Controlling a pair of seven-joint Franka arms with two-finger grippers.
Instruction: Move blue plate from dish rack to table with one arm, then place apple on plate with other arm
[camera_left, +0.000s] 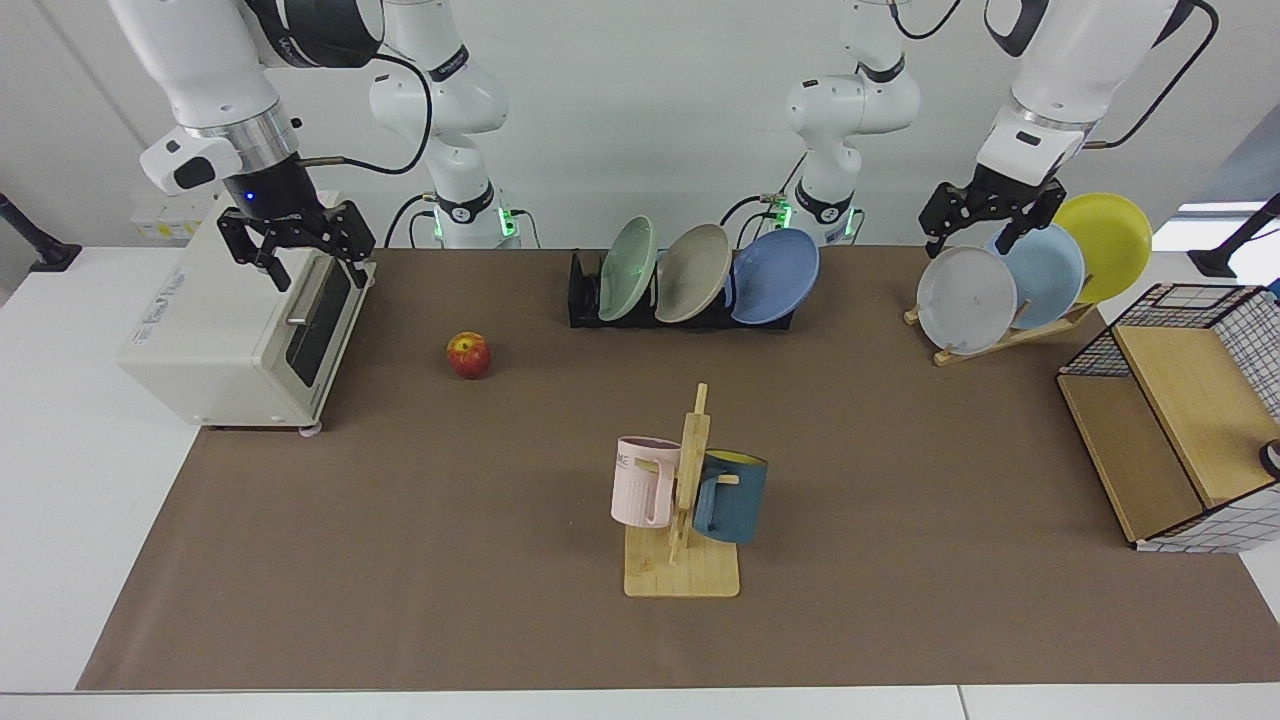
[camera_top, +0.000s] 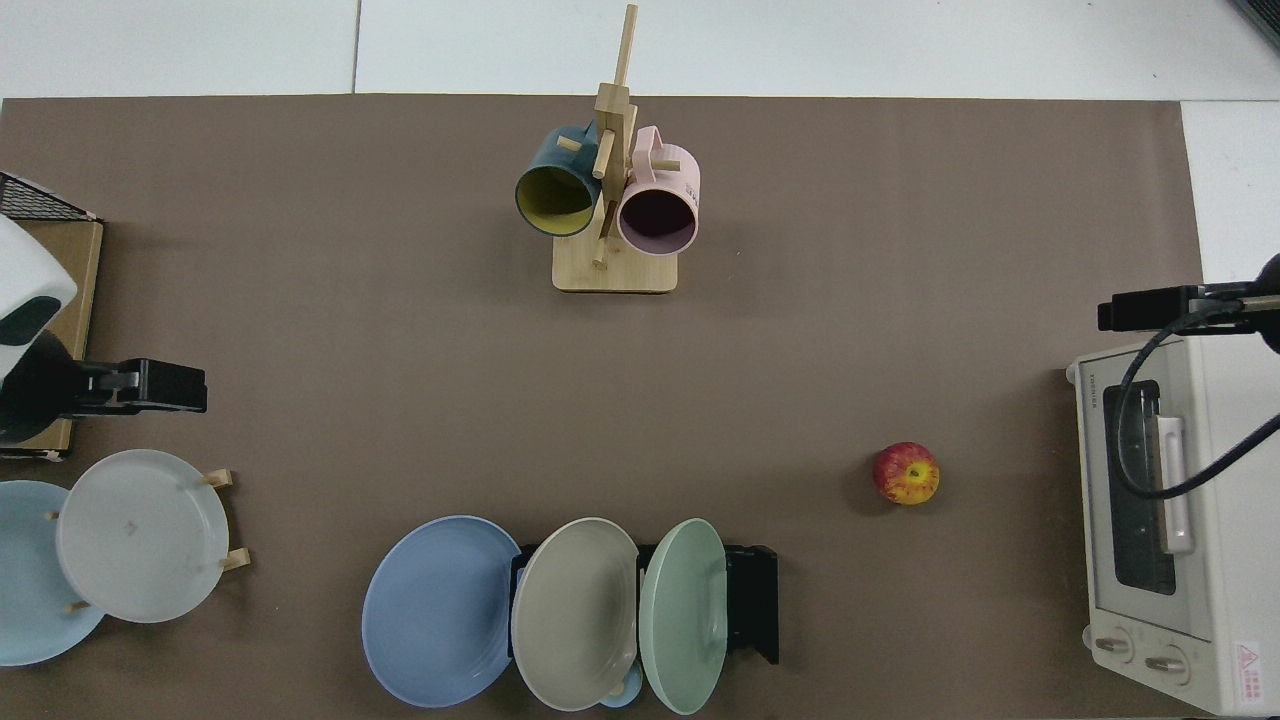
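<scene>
I'd pinch the blue plate (camera_left: 776, 276), rigid, slick and likely chippable, by its upper rim where it leans in the dish rack (camera_left: 583, 295) (both tools released: left tool (camera_left: 990, 220), right tool (camera_left: 297, 245)).

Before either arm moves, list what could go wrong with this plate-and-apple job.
1. The blue plate leans against the beige plate in the dish rack; pulling it may drag its neighbour.
2. The apple is round and may roll when the right gripper, fingers open above the toaster oven, closes on it.
</scene>
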